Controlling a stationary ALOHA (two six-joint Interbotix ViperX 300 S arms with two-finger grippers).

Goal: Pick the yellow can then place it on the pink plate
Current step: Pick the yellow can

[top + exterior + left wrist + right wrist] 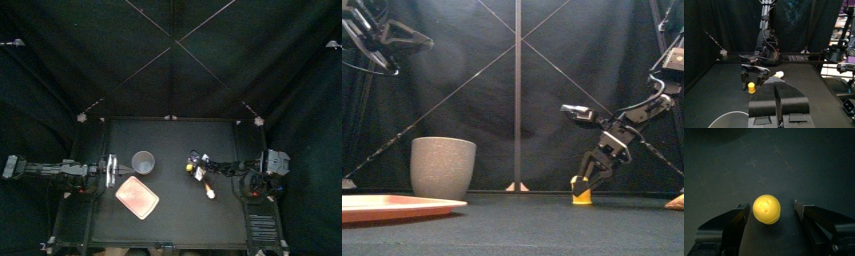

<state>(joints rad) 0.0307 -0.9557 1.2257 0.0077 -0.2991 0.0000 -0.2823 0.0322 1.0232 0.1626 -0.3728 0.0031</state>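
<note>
We've got our right fingers (737,220) spread around the yellow can (767,209), right of the grey cup (444,166); left fingers (763,102) pressed together.

The right arm (262,167) came in from the right edge of the top view, folded at the elbow, its wrist tipped steeply down toward the middle of the frame. The right claw (584,184) hung low at the front view's lower right, jaws apart. The left arm (47,167) lay stretched out level at the left edge. The left claw (777,86) had its jaws pressed together.
</note>
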